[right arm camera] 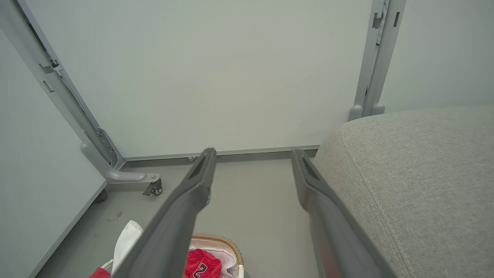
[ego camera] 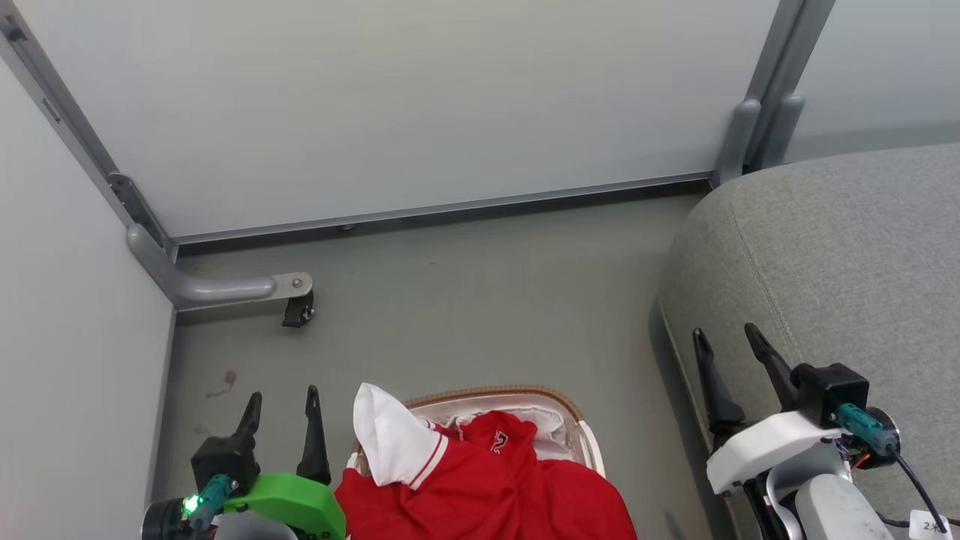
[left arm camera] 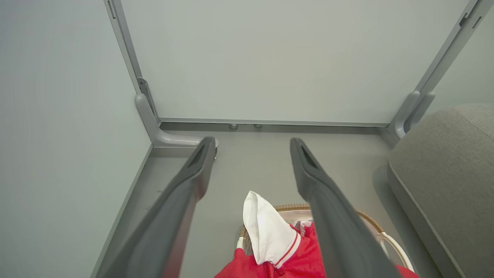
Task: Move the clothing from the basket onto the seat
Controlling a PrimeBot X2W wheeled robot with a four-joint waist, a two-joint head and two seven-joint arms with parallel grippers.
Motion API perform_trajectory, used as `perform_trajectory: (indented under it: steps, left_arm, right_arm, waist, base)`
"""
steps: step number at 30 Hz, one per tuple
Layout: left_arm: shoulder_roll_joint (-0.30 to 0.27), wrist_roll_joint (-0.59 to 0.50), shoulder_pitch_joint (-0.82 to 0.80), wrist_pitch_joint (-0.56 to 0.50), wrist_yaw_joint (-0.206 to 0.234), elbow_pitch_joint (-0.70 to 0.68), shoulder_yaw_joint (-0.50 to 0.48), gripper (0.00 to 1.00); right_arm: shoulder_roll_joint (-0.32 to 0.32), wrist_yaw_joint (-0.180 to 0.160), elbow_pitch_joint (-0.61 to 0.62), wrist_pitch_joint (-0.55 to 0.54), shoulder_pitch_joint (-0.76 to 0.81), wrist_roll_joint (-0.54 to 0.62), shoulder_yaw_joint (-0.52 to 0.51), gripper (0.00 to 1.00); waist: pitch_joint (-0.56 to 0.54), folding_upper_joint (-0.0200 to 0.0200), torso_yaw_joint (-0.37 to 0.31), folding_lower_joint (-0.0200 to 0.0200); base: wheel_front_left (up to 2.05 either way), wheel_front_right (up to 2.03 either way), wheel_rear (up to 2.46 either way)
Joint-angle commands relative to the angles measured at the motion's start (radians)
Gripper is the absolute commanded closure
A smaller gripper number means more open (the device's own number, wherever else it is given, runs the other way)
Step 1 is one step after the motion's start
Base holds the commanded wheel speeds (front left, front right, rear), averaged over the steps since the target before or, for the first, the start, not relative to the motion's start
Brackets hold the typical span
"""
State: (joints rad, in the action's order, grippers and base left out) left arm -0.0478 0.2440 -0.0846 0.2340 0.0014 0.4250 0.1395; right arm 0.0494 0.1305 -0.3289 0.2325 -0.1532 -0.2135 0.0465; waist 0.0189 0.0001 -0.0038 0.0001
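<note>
Nothing on the seat [ego camera: 840, 255] yet; the whole job lies ahead.
Red clothing [ego camera: 487, 480] sits heaped in the basket [ego camera: 495, 392] down on the floor [ego camera: 465, 300], a white sleeve [ego camera: 390, 435] poking up over the rim; left gripper [ego camera: 283, 394] just beside the basket, fingers spread wide, holding nothing; right gripper [ego camera: 726, 332] wide open too, empty, over the near edge of the grey seat; what we can see of the cushion is bare; by the look of it, every shirt remains to be lifted out and carried across.
</note>
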Motion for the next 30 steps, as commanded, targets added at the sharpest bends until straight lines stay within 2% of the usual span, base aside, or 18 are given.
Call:
perform_trajectory:
  steps: [1, 9, 17, 30]
  left_arm:
    - [-0.004, -0.017, 0.002, 0.008, 0.009, 0.0, 0.003, 0.0]
    - [-0.004, -0.056, -0.049, 0.023, 0.01, 0.017, 0.026, 0.0]
    - [-0.005, -0.082, -0.146, 0.031, -0.016, 0.059, 0.057, 0.0]
    - [-0.005, -0.089, -0.316, 0.031, -0.09, 0.19, 0.085, 0.0]
  right_arm:
    - [0.004, 0.0, 0.002, 0.01, -0.002, 0.02, 0.004, 0.0]
    - [0.005, 0.0, 0.007, 0.025, -0.046, 0.076, 0.024, 0.0]
    - [0.008, 0.0, 0.033, 0.034, -0.133, 0.112, 0.046, 0.0]
    - [0.003, 0.0, 0.097, 0.033, -0.262, 0.067, 0.07, 0.0]
  waist:
    - [0.007, -0.0001, -0.002, 0.0]
    - [0.094, -0.0001, -0.016, -0.0001]
    - [0.247, -0.0001, -0.044, -0.0001]
    - [0.479, -0.0001, -0.1, -0.0001]
  base:
    - [0.0, 0.0, 0.0]
    - [0.0, 0.0, 0.0]
    - [0.0, 0.0, 0.0]
    - [0.0, 0.0, 0.0]
